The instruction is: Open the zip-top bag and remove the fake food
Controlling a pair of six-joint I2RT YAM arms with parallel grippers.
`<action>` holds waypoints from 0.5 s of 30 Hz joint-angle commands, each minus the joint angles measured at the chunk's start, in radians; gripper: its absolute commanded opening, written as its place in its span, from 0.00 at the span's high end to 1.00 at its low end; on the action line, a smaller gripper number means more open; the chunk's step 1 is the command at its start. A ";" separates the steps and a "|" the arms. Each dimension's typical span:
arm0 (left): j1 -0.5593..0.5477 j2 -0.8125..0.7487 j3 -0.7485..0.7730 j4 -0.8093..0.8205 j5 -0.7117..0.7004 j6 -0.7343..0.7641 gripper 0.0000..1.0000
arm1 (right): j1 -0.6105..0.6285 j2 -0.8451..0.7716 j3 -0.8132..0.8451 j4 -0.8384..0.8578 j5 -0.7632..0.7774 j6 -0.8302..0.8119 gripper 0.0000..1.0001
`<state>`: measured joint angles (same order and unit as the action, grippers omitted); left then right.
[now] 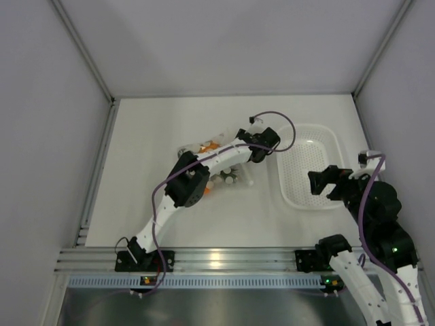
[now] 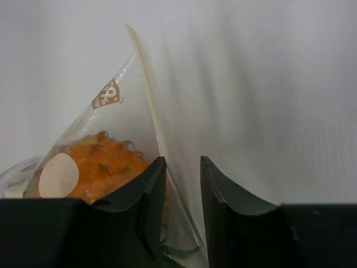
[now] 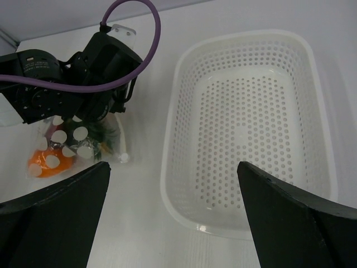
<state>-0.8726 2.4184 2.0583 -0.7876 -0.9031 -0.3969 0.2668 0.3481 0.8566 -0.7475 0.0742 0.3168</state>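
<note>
Basket (image 1: 284,195) sits right of centre, with the right gripper (image 3: 173,165) spread wide and empty above its near part. Zip-top bag (image 2: 125,120) lies left of it, fake food (image 2: 95,162) inside. Left gripper (image 2: 183,167), half-closed, straddles 1 bag edge with a gap showing. It likely should pinch film only, clear of the food.

Robot lab cell: white walls (image 1: 47,136), aluminium rail (image 1: 224,259).

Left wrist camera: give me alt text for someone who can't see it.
The left gripper, black fingers a narrow gap apart, straddles a raised edge of the clear zip-top bag. Orange fake food with a round white sticker shows through the bag at left, white table behind.
</note>
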 commanded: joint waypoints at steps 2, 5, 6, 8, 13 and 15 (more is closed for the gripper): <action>0.015 0.005 -0.010 0.004 0.016 -0.019 0.69 | 0.009 0.014 0.001 0.045 -0.016 0.010 0.00; 0.017 -0.005 -0.012 0.004 0.021 -0.028 0.84 | 0.009 0.020 -0.002 0.053 -0.016 0.010 0.01; 0.017 -0.011 -0.013 0.004 0.027 -0.030 0.90 | 0.009 0.023 -0.004 0.054 -0.020 0.010 0.01; 0.018 -0.037 -0.023 0.005 0.036 -0.045 1.00 | 0.008 0.032 -0.010 0.063 -0.040 0.007 0.00; 0.047 -0.152 -0.079 0.008 0.052 -0.118 1.00 | 0.009 0.068 -0.031 0.102 -0.157 -0.008 0.01; 0.050 -0.186 -0.096 0.008 0.038 -0.134 1.00 | 0.008 0.084 -0.042 0.138 -0.243 -0.018 0.01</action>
<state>-0.8417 2.3711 1.9755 -0.7837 -0.8532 -0.4740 0.2676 0.4042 0.8234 -0.7094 -0.0414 0.3141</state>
